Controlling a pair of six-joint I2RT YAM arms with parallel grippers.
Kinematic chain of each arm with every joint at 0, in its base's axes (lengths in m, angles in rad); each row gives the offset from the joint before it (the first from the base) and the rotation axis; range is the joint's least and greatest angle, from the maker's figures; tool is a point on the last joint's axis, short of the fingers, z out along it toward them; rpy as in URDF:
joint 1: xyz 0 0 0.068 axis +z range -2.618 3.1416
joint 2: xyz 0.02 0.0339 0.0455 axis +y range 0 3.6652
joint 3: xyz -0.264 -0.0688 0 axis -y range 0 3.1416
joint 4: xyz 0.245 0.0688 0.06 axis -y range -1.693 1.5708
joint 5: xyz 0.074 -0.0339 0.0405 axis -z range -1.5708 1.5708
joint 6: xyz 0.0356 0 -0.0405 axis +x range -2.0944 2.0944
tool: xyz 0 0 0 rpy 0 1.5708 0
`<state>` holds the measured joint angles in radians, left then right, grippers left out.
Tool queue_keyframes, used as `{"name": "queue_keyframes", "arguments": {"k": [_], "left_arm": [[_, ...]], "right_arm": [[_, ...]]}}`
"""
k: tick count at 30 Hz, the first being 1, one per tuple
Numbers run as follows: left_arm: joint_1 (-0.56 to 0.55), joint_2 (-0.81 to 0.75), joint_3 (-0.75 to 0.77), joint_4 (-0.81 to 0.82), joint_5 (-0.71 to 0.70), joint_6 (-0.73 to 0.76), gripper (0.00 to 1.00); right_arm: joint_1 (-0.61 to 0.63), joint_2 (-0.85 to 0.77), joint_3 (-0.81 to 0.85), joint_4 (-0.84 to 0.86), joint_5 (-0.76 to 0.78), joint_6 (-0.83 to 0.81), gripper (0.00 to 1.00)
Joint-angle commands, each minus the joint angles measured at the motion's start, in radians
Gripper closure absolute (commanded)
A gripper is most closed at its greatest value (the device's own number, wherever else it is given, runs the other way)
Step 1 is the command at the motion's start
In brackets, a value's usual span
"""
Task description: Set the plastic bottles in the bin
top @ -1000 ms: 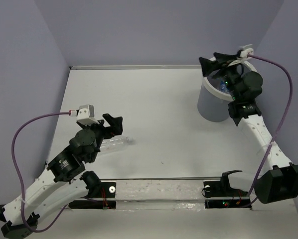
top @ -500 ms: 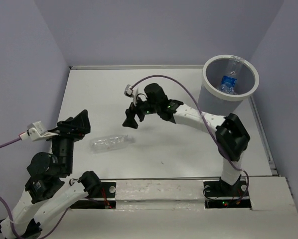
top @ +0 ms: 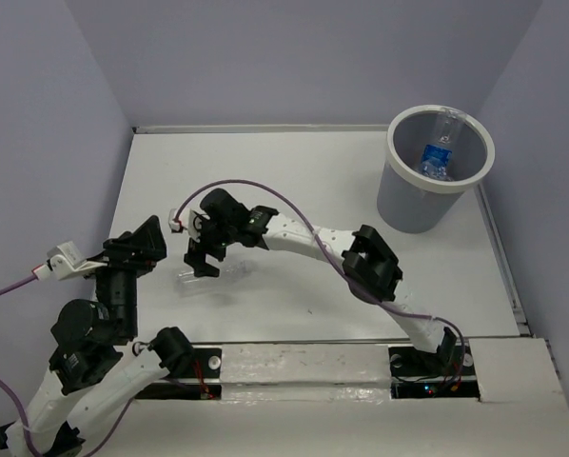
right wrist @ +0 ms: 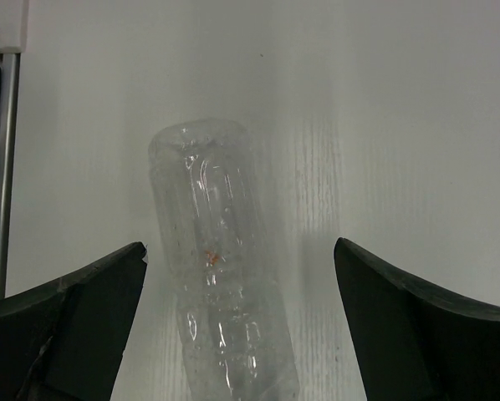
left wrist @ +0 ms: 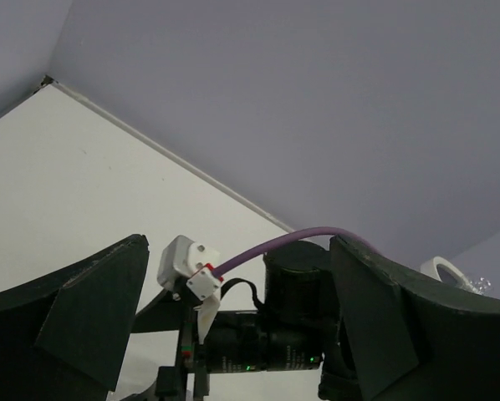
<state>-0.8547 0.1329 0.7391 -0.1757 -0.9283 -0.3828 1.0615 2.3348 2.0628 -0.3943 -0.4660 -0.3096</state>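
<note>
A clear plastic bottle point(top: 231, 272) lies on its side on the white table, left of the middle. My right gripper point(top: 202, 264) is stretched across to it and hovers just above it, open. In the right wrist view the bottle point(right wrist: 216, 284) lies lengthwise between the two spread fingers, nearer the left finger point(right wrist: 74, 317), and neither finger touches it. My left gripper point(top: 137, 243) is open and empty, raised at the left, pointing toward the right arm's wrist point(left wrist: 300, 326). The grey bin point(top: 397, 195) stands at the far right with a blue-labelled bottle point(top: 436, 158) inside.
The right arm's forearm point(top: 308, 240) and its purple cable point(top: 265, 190) span the middle of the table. A metal rail point(top: 304, 360) runs along the near edge. Purple walls close the table at the back and both sides.
My right arm has swung from the bin across the table to the left and come down over the lying bottle. My left gripper has pulled back from the bottle and lifted.
</note>
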Motion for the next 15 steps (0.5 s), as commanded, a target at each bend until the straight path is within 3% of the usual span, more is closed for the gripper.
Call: {"name": "queue_keyframes", "arguments": {"k": [1,7,10,11,12,15], "left_arm": [[0.022,0.02,-0.004,0.042,0.0,0.018,0.01],[0.039,0.014,-0.01,0.05,0.016,0.016,0.01],[0.046,0.022,-0.01,0.05,0.029,0.015,0.01],[0.052,0.025,-0.01,0.048,0.034,0.012,0.01],[0.055,0.028,-0.01,0.047,0.037,0.012,0.01],[0.063,0.028,-0.012,0.047,0.043,0.007,0.01]], "right_arm": [[0.037,0.085,0.108,-0.084,0.056,-0.057,0.01],[0.084,0.176,0.215,-0.094,0.095,-0.046,0.1],[0.084,0.199,0.241,-0.043,0.118,-0.011,0.28],[0.084,0.19,0.235,0.003,0.139,-0.002,0.48],[0.084,0.179,0.212,0.026,0.156,0.01,0.56],[0.084,0.083,0.122,0.166,0.239,0.029,0.65]]}}
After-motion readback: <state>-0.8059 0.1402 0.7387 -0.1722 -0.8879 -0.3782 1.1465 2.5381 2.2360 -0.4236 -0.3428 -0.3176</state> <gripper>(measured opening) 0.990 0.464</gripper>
